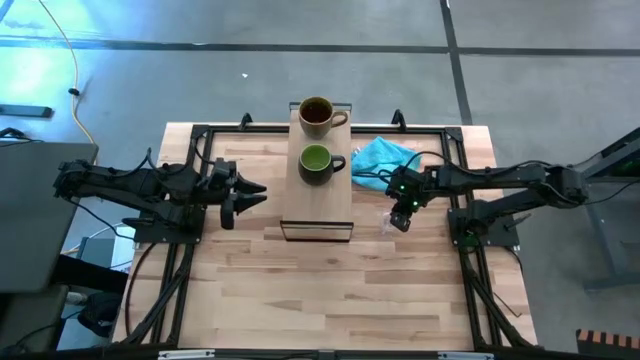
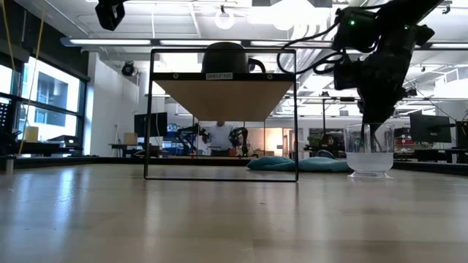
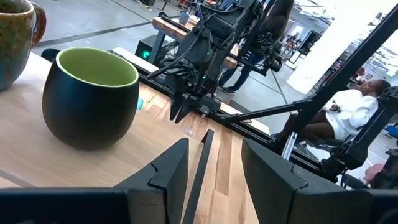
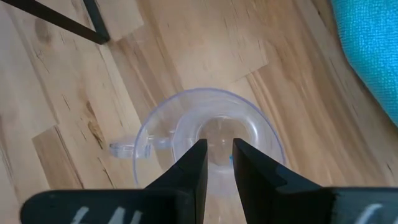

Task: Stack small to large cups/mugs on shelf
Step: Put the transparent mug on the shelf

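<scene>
On the shelf a brown mug stands at the far end, with a dark green mug just nearer. Both rest on their bases. A small clear glass cup stands upright on the table to the right of the shelf, also showing in the low view. My right gripper points steeply down into the cup's mouth. Its fingers are a narrow gap apart, and both tips are inside the rim. I see them touch no wall. My left gripper hovers open to the left of the shelf, facing the green mug.
A turquoise cloth lies on the table just beyond the glass cup, to the right of the shelf. The shelf's near half is bare wood. A dark frame runs along the table's sides. People sit in the room behind.
</scene>
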Controlling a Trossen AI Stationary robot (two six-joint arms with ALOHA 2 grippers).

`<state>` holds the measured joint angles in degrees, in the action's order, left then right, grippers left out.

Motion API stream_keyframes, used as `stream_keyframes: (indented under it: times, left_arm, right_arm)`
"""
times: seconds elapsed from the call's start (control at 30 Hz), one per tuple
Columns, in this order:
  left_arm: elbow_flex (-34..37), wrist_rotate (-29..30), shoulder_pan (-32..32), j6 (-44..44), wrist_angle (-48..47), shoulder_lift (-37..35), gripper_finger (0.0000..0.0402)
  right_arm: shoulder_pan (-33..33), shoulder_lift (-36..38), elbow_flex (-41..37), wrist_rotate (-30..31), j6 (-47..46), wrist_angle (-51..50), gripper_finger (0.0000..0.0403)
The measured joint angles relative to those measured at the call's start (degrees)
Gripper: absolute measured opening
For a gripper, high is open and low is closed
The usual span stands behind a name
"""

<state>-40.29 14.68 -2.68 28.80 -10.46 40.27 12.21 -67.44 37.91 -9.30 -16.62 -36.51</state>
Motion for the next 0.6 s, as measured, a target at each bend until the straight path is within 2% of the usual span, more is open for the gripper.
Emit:
stream_keyframes:
  times: [0.1,0.3,0.6]
  left_arm:
    - [0.00,-0.04,0.00,0.00,0.00,0.00,0.0138]
    - [0.00,-0.11,0.00,0.02,-0.01,0.00,0.0138]
    - [0.00,-0.11,0.01,0.14,0.01,0.00,0.0138]
  right_arm:
    - [0.00,-0.09,0.00,0.00,0.17,0.20,0.0056]
    - [0.00,0.11,0.00,-0.68,1.19,0.66,0.0005]
    - [0.02,1.28,0.00,-5.79,-1.31,4.03,0.0060]
